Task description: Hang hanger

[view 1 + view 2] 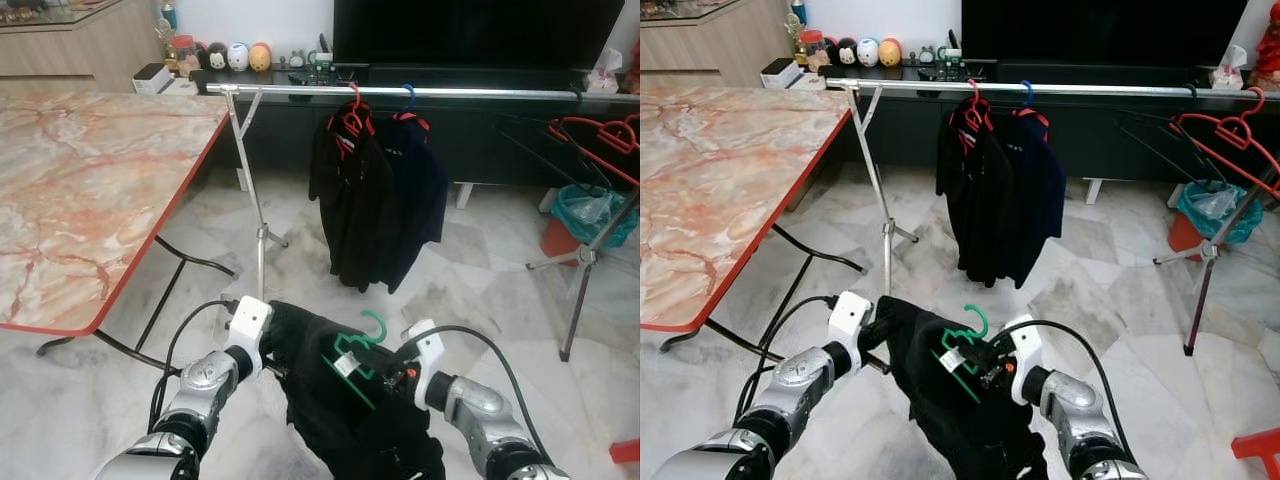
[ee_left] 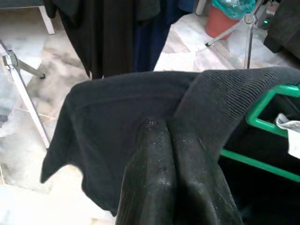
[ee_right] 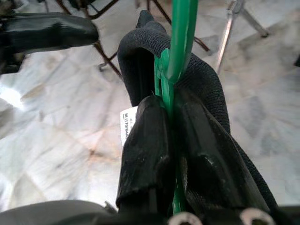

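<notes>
Green hanger [image 1: 362,352] w/ black shirt [image 1: 330,395]: right gripper [image 3: 171,136] clamped on neck, left gripper [image 2: 161,154] pinching cloth; shirt could slide off en route to rail [image 1: 400,91].

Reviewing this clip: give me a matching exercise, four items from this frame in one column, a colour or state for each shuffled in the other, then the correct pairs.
Items:
1. hanger with the black garment
2. right pincer
3. clothes rail
4. marble table

States:
A. silver, carrying two dark garments on a red hanger and a blue hanger
B. green
C. red-edged top, on the robot's left
D. shut on the hanger's neck

Pairs: 1-B, 2-D, 3-A, 4-C
</notes>
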`<state>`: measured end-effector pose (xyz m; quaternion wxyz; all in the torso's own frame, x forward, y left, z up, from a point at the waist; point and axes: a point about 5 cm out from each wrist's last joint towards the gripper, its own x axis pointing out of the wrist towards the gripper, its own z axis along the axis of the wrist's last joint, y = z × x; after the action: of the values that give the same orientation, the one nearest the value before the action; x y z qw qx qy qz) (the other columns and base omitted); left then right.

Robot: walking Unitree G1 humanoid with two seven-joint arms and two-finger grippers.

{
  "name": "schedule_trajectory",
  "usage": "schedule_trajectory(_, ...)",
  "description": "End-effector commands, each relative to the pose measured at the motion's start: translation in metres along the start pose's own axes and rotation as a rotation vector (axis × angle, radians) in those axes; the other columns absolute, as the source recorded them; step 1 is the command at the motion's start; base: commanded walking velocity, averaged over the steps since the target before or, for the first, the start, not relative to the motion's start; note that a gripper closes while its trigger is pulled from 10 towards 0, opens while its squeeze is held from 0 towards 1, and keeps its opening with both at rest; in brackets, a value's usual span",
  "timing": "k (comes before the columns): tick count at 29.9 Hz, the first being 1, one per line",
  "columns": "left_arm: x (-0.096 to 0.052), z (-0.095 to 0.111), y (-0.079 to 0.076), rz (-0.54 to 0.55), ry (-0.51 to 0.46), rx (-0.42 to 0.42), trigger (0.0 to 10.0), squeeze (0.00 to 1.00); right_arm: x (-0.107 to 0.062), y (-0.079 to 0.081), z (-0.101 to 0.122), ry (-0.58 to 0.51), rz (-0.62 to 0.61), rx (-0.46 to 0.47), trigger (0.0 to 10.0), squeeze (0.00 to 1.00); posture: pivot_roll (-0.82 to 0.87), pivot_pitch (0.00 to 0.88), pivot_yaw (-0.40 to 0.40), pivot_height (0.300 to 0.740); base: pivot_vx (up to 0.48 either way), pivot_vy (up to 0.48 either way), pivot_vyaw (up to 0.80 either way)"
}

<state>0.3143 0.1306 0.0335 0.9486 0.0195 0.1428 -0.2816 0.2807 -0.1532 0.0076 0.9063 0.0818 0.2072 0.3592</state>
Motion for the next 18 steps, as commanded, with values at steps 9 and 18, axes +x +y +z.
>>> schedule_trajectory(9, 0.002, 0.007, 0.0, -0.017, -0.028, 0.024, 10.0, 1.0, 0.011, 0.001, 0.011, -0.033, -0.071, -0.024, 10.0, 0.0, 0.1, 0.0, -0.006, 0.74, 0.0, 0.0, 0.0)
schedule_trajectory(18, 0.004, 0.002, -0.013, -0.121, 0.023, 0.126, 10.0, 1.0, 0.016, 0.005, 0.013, -0.003, -0.029, -0.03, 10.0, 0.0, 0.1, 0.0, -0.005, 0.74, 0.0, 0.0, 0.0)
